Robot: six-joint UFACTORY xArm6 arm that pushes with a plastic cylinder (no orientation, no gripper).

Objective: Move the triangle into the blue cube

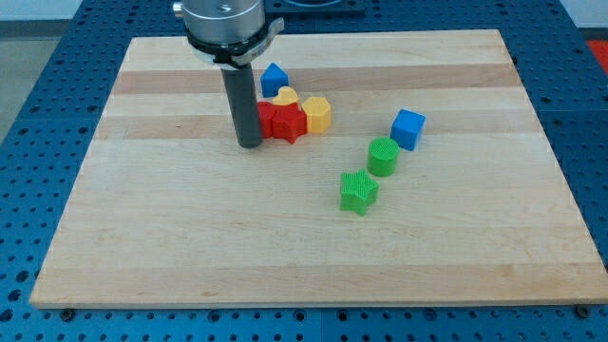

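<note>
Triangle, blue (275, 78) — upper-centre of counter (142, 237), not yet at blue cube (408, 128)
Status: task barely begun; triangle sits at top of a cluster, well apart from blue cube over at view's right. No hand on this rig, so nothing open/shut & nothing held; my tip (250, 144) rests on counter, touching left side of red block (282, 121) (star-like?). Cluster incl. yellow block (285, 95) just below triangle & yellow block (317, 114) (hexagon-ish) right of red. Obstacles: yellow blocks lie btwn triangle & cube on direct path; green cylinder (383, 156) just below-left of cube, green star (358, 191) further down. Remaining: whole push, top-left to right
</note>
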